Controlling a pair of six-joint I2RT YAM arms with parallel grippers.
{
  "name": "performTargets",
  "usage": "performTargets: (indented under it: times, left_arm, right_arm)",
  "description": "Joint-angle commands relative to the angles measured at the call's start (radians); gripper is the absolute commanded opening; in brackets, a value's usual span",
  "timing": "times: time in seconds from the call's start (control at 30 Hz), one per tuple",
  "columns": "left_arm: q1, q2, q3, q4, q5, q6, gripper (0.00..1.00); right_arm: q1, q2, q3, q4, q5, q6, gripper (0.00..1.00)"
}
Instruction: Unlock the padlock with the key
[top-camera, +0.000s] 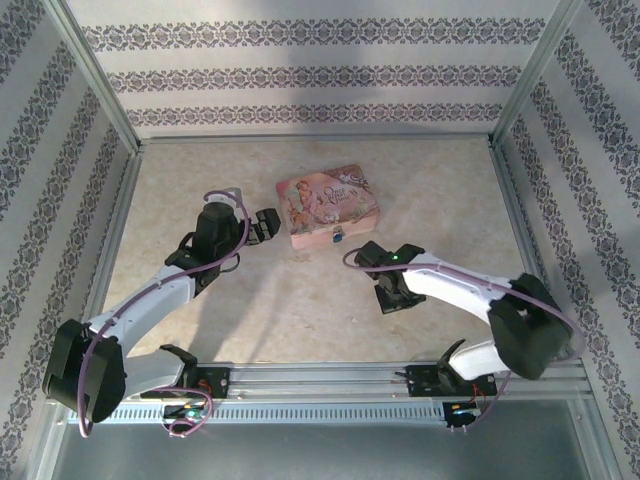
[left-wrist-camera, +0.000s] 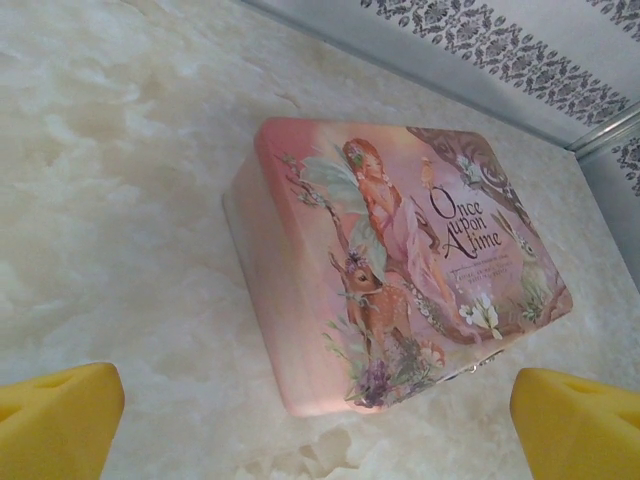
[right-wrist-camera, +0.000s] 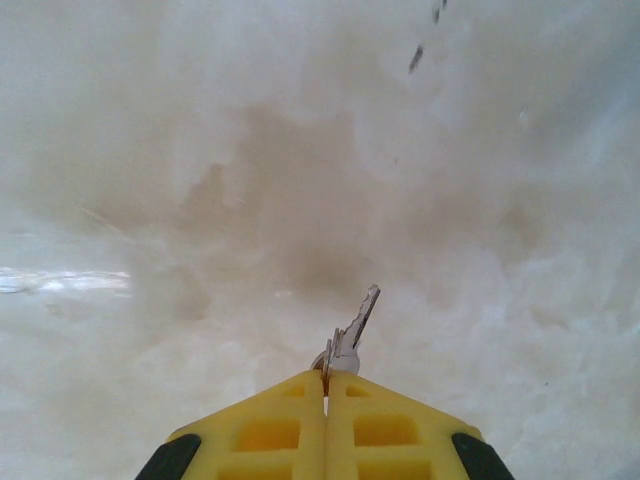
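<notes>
The right gripper clamps a small silver key by its head above the marbled table. The left gripper gapes wide beside the pink fairy tin, with the tiny blue padlock at its near edge.

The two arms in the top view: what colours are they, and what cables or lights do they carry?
Both the left arm and the right arm have white links between black joints. A thin purple cable loops along each. A small green light glows at the right wrist. The jaws are yellow; the right ones show square hollows.
</notes>
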Motion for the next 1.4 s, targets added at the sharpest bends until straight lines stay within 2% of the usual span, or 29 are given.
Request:
performTargets:
  times: [0.0,0.17,0.33,0.47,0.67,0.8,0.93,1.07,1.23,1.37]
  left_arm:
    - [0.028,-0.036,0.039,-0.053,0.032,-0.005,0.99]
    - [0.067,-0.03,0.081,-0.132,0.142,-0.07,0.99]
    - [0.07,0.0,0.136,-0.173,0.288,-0.135,0.99]
    - [0.071,0.018,0.163,-0.149,0.408,-0.169,0.92]
    - [0.072,0.026,0.156,-0.06,0.505,-0.239,0.8]
    - [0.072,0.037,0.125,0.034,0.544,-0.374,0.8]
    - [0.069,0.059,0.054,0.231,0.586,-0.585,0.79]
    - [0.052,0.086,0.0,0.419,0.619,-0.735,0.77]
    - [0.018,0.101,-0.039,0.535,0.595,-0.848,0.75]
    - [-0.006,0.114,-0.088,0.693,0.54,-0.991,0.73]
  right_arm:
    - [-0.013,-0.092,0.04,0.057,0.006,-0.104,0.0]
    - [-0.018,-0.205,0.085,0.182,-0.08,-0.282,0.0]
    - [-0.016,-0.31,0.097,0.356,-0.218,-0.502,0.0]
    - [0.005,-0.395,0.066,0.509,-0.297,-0.717,0.0]
    - [0.02,-0.494,-0.046,0.744,-0.382,-0.957,0.0]
    - [0.016,-0.479,-0.022,0.756,-0.431,-0.967,0.0]
    - [0.011,-0.464,-0.024,0.801,-0.484,-0.98,0.0]
    - [-0.003,-0.434,-0.013,0.846,-0.545,-0.971,0.0]
    - [-0.003,-0.379,0.015,0.891,-0.57,-0.967,0.0]
    - [-0.003,-0.331,0.022,0.954,-0.559,-0.941,0.0]
